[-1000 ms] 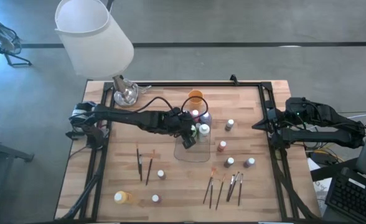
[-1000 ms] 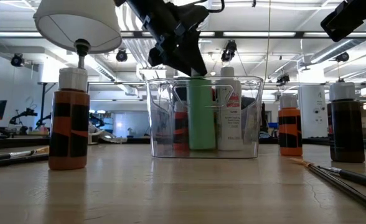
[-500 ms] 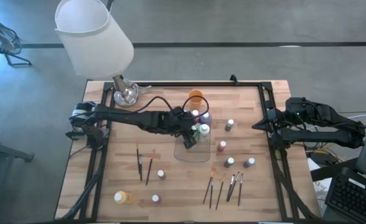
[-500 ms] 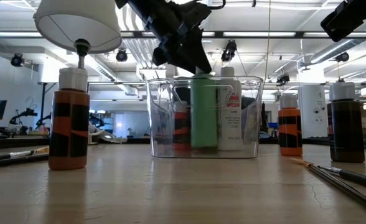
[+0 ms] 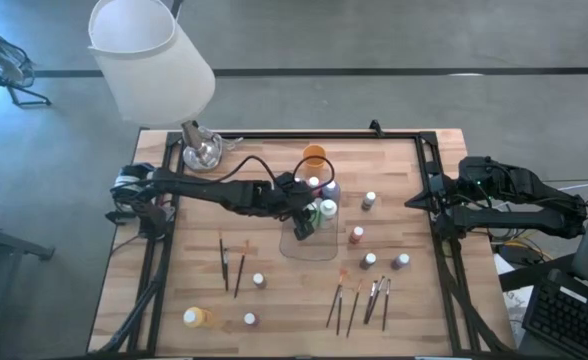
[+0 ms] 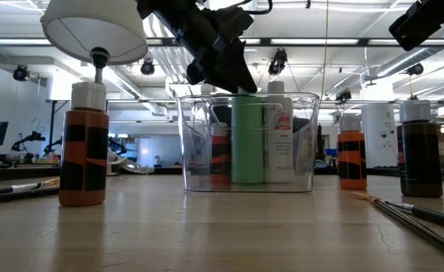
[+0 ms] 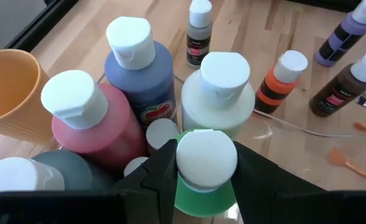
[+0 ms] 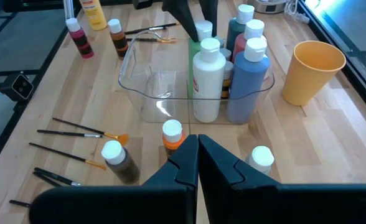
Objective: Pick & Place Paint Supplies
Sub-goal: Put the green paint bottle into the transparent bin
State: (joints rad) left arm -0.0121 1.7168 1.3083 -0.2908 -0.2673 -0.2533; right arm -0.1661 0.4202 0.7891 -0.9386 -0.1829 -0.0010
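Note:
A clear tray [image 5: 312, 240] stands mid-table and holds pink [image 7: 96, 124], blue [image 7: 139, 68], white [image 7: 217, 93] and grey [image 7: 52, 177] paint bottles. My left gripper [image 5: 312, 212] reaches over the tray from the table's left and is shut on a green bottle [image 6: 246, 140] inside it, next to the white one. Other small bottles [image 5: 370, 201] and paintbrushes [image 5: 359, 300] lie loose on the wood. My right gripper [image 8: 197, 146] is shut and empty above the table's right edge. My left gripper pinches the green bottle's white cap [image 7: 206, 155] between its two fingers [image 7: 164, 165], one on each side. The fingers slant down from the table's left. The bottle stands upright inside the tray; whether its base rests on the tray floor I cannot tell.
An orange cup [image 5: 314, 157] stands just beyond the tray. A white lamp shade [image 5: 149, 55] overhangs the far left corner. More bottles [image 5: 196, 317] and two brushes [image 5: 231, 262] lie at the near left. Bare wood shows along the far right.
My left gripper has tipped slightly while keeping its hold. The green bottle has straightened up and closed against the white bottle in the tray.

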